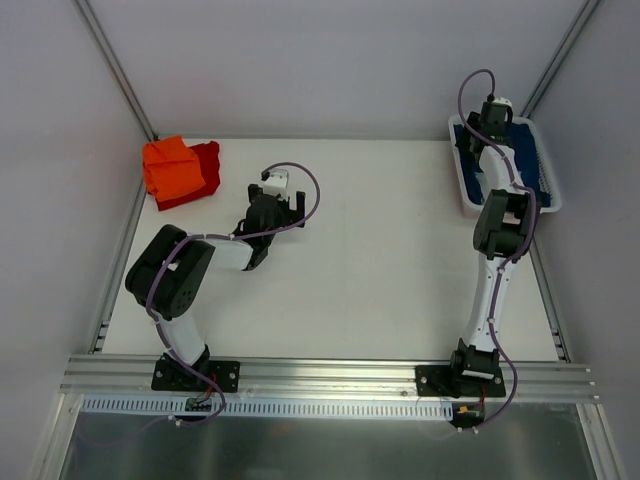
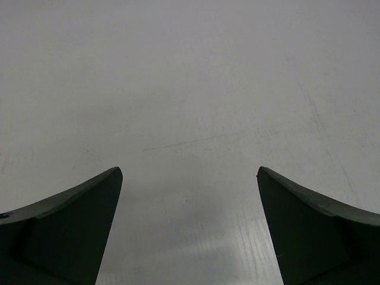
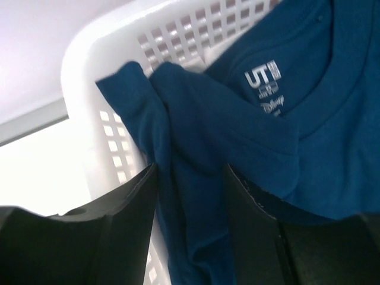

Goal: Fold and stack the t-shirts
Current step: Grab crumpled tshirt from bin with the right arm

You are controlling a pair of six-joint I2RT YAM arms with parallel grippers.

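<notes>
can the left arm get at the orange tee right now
Probably yes: the orange tee lies atop the red tee, nothing stands between it and the left arm, whose jaws are open and empty.

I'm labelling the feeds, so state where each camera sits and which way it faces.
Top external: above and behind the arm bases, looking down on the table, both arms, orange t-shirt, red t-shirt and basket.
Left wrist: on the left arm, facing bare table between the fingers of the open left gripper.
Right wrist: at the basket, facing the navy t-shirt pinched in the right gripper.
Shared: top and right wrist both show basket and navy t-shirt.
</notes>
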